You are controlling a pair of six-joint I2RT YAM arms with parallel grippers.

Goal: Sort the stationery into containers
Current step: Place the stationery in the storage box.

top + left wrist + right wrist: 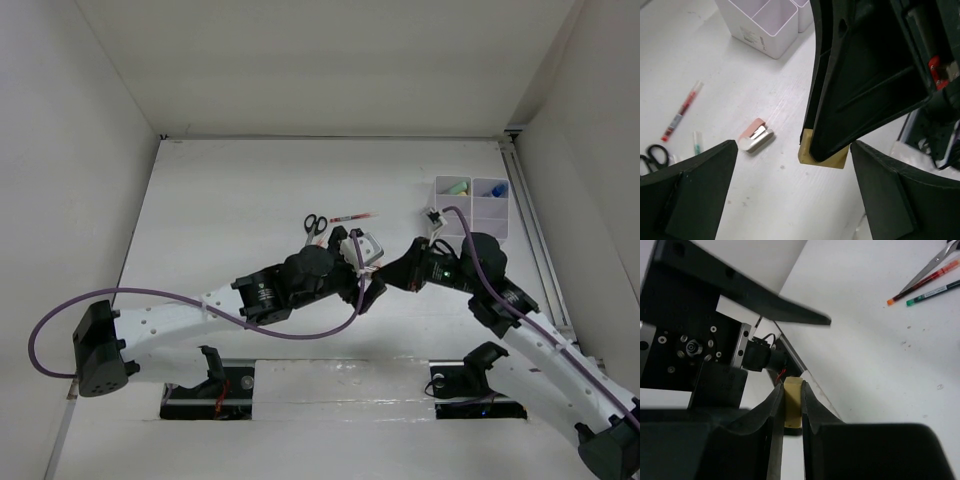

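My right gripper (791, 390) is shut on the small yellowish block (792, 405) and holds it well above the table; the block also shows in the left wrist view (810, 154). My left gripper (792, 165) is open and empty, with its fingers on either side of the block and right gripper. The two grippers meet at the table's centre (372, 282). A white-pink eraser (756, 136), a red pen (682, 111), a thin green-tipped pen (696, 142) and black-handled scissors (652, 155) lie on the table. The white organizer box (472, 208) stands at the back right.
A light green marker (458, 187) and a blue item (499, 188) sit in the box's rear compartments. A small white part of my right arm shows by the box's left side. White walls enclose the table on three sides. Scissors (315, 224) and red pen (352, 218) lie behind the grippers.
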